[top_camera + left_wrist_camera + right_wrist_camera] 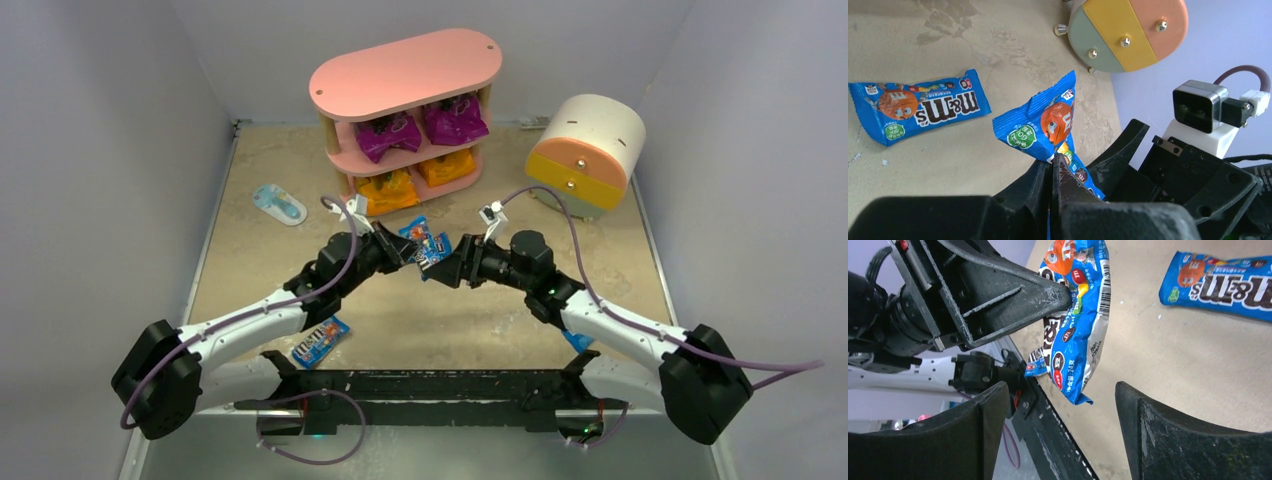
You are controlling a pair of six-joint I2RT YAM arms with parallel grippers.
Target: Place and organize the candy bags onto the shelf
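In the middle of the table [600, 250], the left gripper [1053, 162] holds a blue candy packet [1048, 125] up in the air. Its fingers are squeezed tight on the packet's side. The right gripper [1059, 389] faces it from 3 o'clock. Its fingers are wide apart, one on each side of the packet's bottom end, and they do not touch it.

A second blue packet [918, 105] lies flat on the table just beside the held one. A third blue packet [320, 342] lies at 7 o'clock, close to the left arm.

The pink shelf [405, 70] stands at 12 o'clock, at the far end of the table. Two purple bags [388, 135] sit side by side on its middle board. Two orange bags [387, 190] sit side by side on its bottom board. The top board is bare.

A round drawer box [585, 155] sits at 2 o'clock. A pale blue oval thing [279, 204] lies at 10 o'clock, to the left of the shelf.
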